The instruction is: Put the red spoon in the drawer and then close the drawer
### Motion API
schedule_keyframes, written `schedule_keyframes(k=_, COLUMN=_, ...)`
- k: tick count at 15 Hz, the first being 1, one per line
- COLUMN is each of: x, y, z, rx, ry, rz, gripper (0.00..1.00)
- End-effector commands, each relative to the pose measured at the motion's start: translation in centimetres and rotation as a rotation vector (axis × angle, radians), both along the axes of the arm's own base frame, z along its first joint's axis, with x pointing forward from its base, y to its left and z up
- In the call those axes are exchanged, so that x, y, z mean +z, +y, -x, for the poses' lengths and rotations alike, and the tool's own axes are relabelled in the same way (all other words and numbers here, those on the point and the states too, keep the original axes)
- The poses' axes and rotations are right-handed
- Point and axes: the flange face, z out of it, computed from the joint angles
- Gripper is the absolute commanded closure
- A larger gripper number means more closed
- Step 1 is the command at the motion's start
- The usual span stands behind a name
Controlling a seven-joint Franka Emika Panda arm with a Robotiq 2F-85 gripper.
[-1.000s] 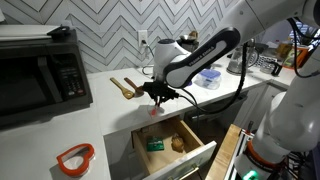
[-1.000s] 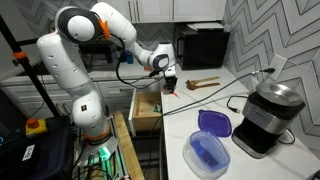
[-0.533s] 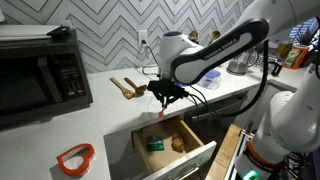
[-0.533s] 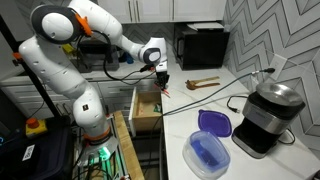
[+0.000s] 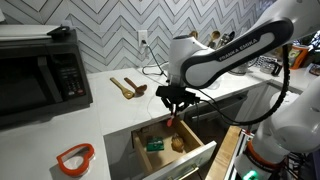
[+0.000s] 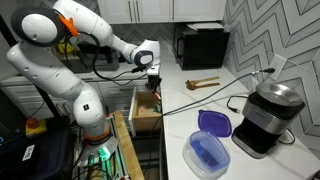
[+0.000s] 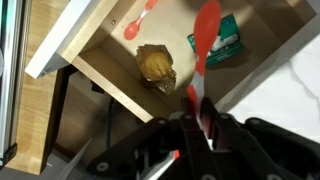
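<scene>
wrist view: pincer (image 7: 200, 108) clenched on red spoon (image 7: 206, 35), above open drawer (image 7: 105, 55).

Drawer (image 5: 192, 158) stands open under the bench (image 5: 110, 115) front edge. End effector (image 5: 172, 103) hangs over its interior, with the slender spoon (image 5: 172, 119) gripped beneath it. A box (image 5: 154, 144) lies inside the drawer. Wooden spoons (image 5: 127, 87) lie on the bench behind the drawer, with the microwave (image 5: 40, 68) to their left in an exterior view.

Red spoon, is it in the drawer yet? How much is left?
Not yet. Done: the red spoon is picked up, and the drawer is open. Now: the gripper holds it over the drawer. Left: let go, then close the drawer.
</scene>
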Motion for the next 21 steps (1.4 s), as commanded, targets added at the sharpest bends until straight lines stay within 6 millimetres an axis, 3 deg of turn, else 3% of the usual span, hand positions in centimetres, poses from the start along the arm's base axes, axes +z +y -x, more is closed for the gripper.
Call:
schedule_keyframes(k=1, x=-1.4, y=-0.2, z=1.5, rx=-0.047, ry=0.020, rz=-0.033, gripper=0.97)
schedule_keyframes(k=3, x=-1.8, y=-0.2, z=1.8, rx=-0.061, ry=0.031, rz=-0.047, gripper=0.97)
schedule_keyframes(k=4, x=-2.0, y=-0.1, z=1.9, rx=-0.072, ry=0.035, rz=-0.053, gripper=0.61)
schedule_keyframes(k=5, x=-2.1, y=-0.1, z=2.0, rx=-0.076, ry=0.038, rz=-0.057, gripper=0.60)
schedule_keyframes(k=10, x=-2.1, y=0.9, z=2.8, rx=-0.024, ry=0.051, rz=-0.052, gripper=0.25)
schedule_keyframes(k=13, x=-2.1, y=2.0, z=3.9, rx=0.104, ry=0.064, rz=-0.064, gripper=0.03)
schedule_keyframes(k=21, x=-3.4, y=6.0, z=6.5, rx=0.579, ry=0.123, rz=-0.086, gripper=0.00)
